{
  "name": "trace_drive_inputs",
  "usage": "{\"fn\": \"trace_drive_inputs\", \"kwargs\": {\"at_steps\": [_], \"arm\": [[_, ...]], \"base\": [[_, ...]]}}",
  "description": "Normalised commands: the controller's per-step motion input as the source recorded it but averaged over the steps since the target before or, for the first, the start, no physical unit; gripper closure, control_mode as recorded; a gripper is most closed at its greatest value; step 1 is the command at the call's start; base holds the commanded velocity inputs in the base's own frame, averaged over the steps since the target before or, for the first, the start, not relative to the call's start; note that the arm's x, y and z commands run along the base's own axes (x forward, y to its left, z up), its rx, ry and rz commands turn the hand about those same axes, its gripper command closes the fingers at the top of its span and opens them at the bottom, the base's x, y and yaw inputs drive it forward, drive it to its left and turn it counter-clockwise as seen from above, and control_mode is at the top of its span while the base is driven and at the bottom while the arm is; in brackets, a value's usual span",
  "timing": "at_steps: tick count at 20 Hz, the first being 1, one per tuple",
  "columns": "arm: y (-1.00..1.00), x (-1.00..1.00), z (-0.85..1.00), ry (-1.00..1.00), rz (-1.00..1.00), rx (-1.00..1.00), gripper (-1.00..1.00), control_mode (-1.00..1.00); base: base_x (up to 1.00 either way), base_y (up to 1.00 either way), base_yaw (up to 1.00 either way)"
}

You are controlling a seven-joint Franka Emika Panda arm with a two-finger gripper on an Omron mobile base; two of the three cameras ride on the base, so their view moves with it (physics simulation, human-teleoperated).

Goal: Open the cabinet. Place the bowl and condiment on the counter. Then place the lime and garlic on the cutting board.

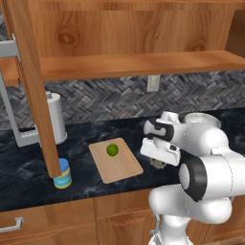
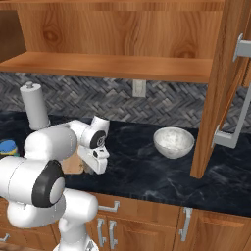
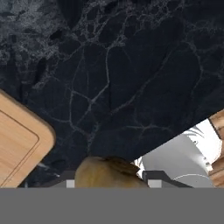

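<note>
Left base view: the cabinet (image 1: 129, 28) of warm brown wood stands open, its door (image 1: 33, 91) swung out edge-on at the left, with bare shelves inside. Below it runs a grey herringbone backsplash (image 1: 105, 103) with a pale wall outlet (image 1: 153, 83). The dark marbled worktop (image 1: 28, 162) carries a white paper-towel roll (image 1: 56, 117) near the wall and the condiment (image 1: 62, 174) near the front edge, just beside the foot of the open door. The cutting board (image 1: 119, 165) lies flat in the middle with the lime (image 1: 112, 150) resting on it. The gripper (image 1: 157, 162) hangs low just beside the board's right edge, with a tan lump, the garlic (image 1: 156, 163), showing under it. The rim of the bowl (image 1: 203, 117) peeks out behind the arm. Brown drawers (image 1: 48, 220) sit below the worktop.

Right base view: the bowl (image 2: 173, 142) sits upright on the worktop (image 2: 147, 171), well apart from the gripper (image 2: 90, 169), near the other open door (image 2: 223, 83) with its grey bar handle (image 2: 235, 93). The paper-towel roll (image 2: 34, 108) stands at the far left, and the condiment (image 2: 8, 147) shows at the left edge behind the arm. A corner of the cutting board (image 2: 72, 165) shows beside the hand.

Hand view: the garlic (image 3: 109, 173) sits between the two dark fingertips (image 3: 157, 178), so the jaws are gripping it. The veined worktop (image 3: 122, 78) lies beneath, and a rounded corner of the cutting board (image 3: 22, 140) is at the left, apart from the garlic.
</note>
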Motion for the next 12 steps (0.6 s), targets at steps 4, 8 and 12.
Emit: {"fn": "trace_drive_inputs", "kwargs": {"at_steps": [4, 8, 12], "arm": [[0.2, 0.0, 0.38, -0.06, -0.18, 0.0, 1.0, -1.0], [0.38, 0.0, 0.24, -0.07, -0.2, 0.0, 1.0, -1.0], [0.35, 0.0, 0.05, -0.05, -0.21, -0.02, 1.0, -1.0]], "base": [[0.0, 0.0, 0.0], [0.0, 0.0, 0.0], [0.0, 0.0, 0.0]]}}
